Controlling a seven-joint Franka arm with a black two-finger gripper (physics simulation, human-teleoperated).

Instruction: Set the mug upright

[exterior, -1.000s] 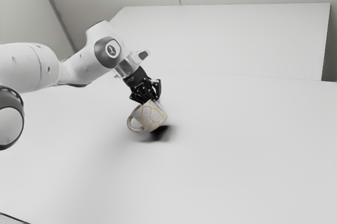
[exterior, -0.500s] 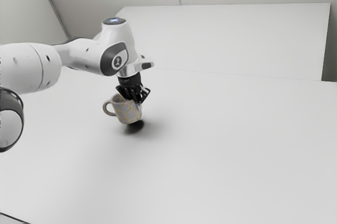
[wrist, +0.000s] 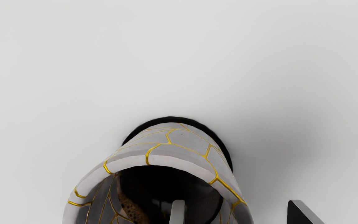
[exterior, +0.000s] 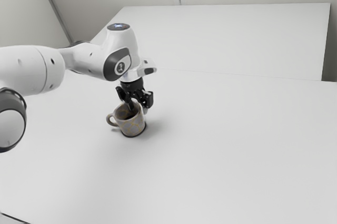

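Note:
The black gripper (exterior: 138, 105) points down over the mug (exterior: 131, 126), which stands upright on the table, its handle toward the exterior view's left. Seen from the wrist, the mug (wrist: 172, 138) is whitish with gold lines and has a dark interior. My gripper (wrist: 236, 211) is open, its fingers on either side of the mug's wall: one finger (wrist: 177, 213) is within the mouth, the other (wrist: 303, 214) stands outside with a gap to the wall. The lower part of the inner finger is hidden.
The white tabletop (exterior: 226, 150) extends around the mug. A pale raised panel (exterior: 226, 40) stands behind it at the exterior view's back. A dark-edged corner of something shows at the exterior view's lower left.
The mug, earlier tilted and held off the table, has come down and back toward the exterior view's left, and now stands upright. My hand has turned to point downward, and its fingers have opened.

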